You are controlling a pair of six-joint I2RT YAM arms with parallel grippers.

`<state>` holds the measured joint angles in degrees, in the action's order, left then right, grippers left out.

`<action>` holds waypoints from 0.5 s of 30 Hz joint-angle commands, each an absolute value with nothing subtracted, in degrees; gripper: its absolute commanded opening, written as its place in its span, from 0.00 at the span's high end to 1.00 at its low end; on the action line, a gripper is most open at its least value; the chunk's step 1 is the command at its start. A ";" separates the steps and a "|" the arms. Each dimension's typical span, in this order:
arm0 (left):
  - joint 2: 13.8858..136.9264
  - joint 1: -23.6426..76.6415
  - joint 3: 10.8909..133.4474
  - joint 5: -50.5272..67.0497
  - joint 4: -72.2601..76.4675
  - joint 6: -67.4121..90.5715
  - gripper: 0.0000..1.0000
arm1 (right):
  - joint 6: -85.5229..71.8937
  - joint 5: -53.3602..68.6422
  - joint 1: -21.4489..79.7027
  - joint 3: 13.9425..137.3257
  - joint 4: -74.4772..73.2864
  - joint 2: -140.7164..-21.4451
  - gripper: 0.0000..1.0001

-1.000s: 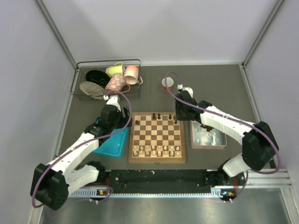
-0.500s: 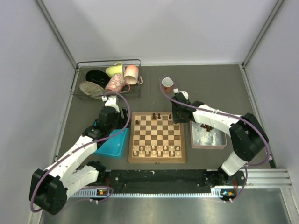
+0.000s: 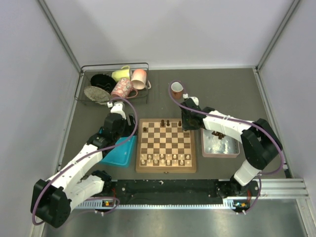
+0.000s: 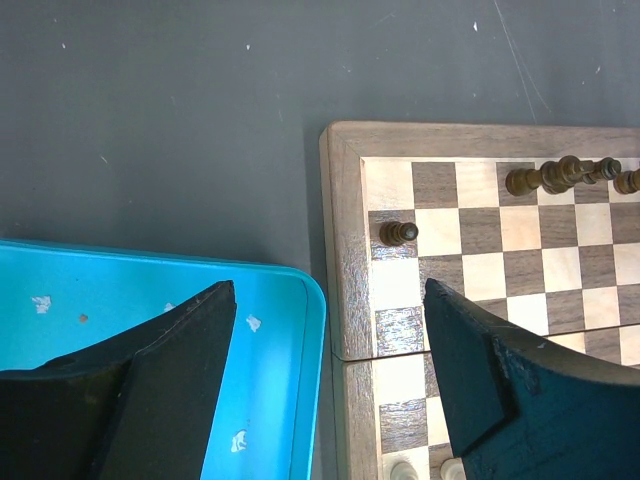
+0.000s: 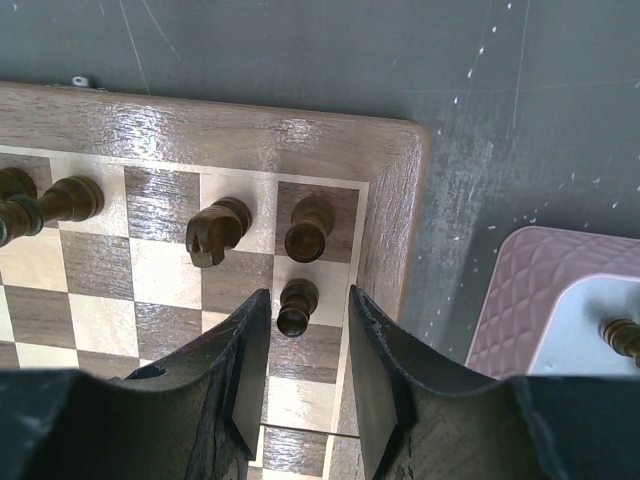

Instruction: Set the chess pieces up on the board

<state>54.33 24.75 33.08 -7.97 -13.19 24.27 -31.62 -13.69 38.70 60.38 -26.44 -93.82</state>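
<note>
The board (image 3: 166, 169) lies mid-table. A few dark chess pieces (image 3: 166, 122) stand on its far row, and one pawn (image 3: 145, 129) at far left. My right gripper (image 3: 186, 127) hovers over the far right corner. In the right wrist view, the right gripper (image 5: 308, 296) is open around an upright dark pawn (image 5: 296, 305), with a gap at the right finger. A rook-like piece (image 5: 308, 228) and a knight (image 5: 215, 232) stand just beyond. My left gripper (image 4: 328, 300) is open and empty over the seam between the blue tray (image 4: 150, 290) and the board's frame (image 4: 345, 250).
Pale chessmen (image 3: 165, 159) line the board's near rows. A pink-rimmed grey tray (image 3: 220, 148) right of the board holds more dark pieces (image 3: 217, 134). A wire basket (image 3: 114, 84) of mugs stands at back left, and a small cup (image 3: 177, 88) behind the board.
The right arm has folded in and come down over the board's far right corner, then held still. The left arm has barely moved.
</note>
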 commanded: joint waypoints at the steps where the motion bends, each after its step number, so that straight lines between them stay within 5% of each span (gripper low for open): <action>1: 53.17 24.87 32.69 -8.53 -11.16 23.73 0.19 | -31.82 -15.03 38.06 61.44 -25.05 -93.96 0.63; 15: 53.17 24.87 32.52 -8.53 -10.99 23.64 0.20 | -31.64 -16.26 38.14 61.17 -25.93 -93.60 0.64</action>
<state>54.19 24.75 32.77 -7.99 -13.19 24.23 -31.57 -14.57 38.70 60.38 -26.39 -93.82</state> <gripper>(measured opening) 0.807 0.364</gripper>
